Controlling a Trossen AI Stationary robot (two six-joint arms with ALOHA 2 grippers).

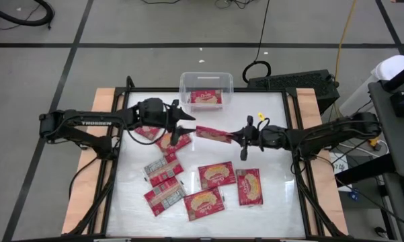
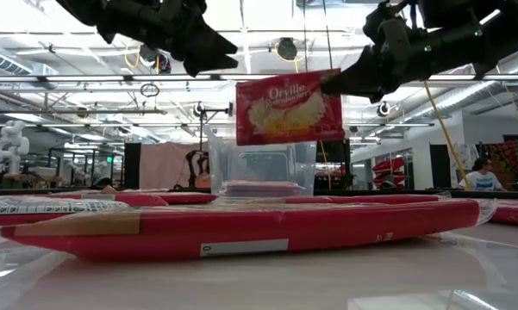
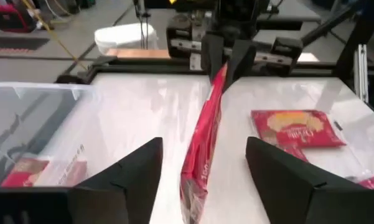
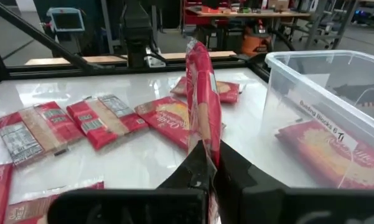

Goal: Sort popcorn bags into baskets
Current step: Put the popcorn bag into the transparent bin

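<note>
Popcorn bag (image 1: 212, 132) hangs edge-up above the surface (image 1: 269, 202), between the 2 arms and just in front of the clear basket (image 1: 206, 83). The right gripper (image 1: 232, 138) has its fingers pinching one end of the bag. The left gripper (image 1: 186, 121) sits at the other end with fingers spread on either side of the bag, not touching it. 1 bag (image 1: 205, 98) already lies in the basket; others (image 1: 218, 175) lie flat on the surface.

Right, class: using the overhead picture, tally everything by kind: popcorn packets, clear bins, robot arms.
Popcorn packets: 9 (some overlap, so this count is approximate)
Clear bins: 1
Robot arms: 2
Total: 12
</note>
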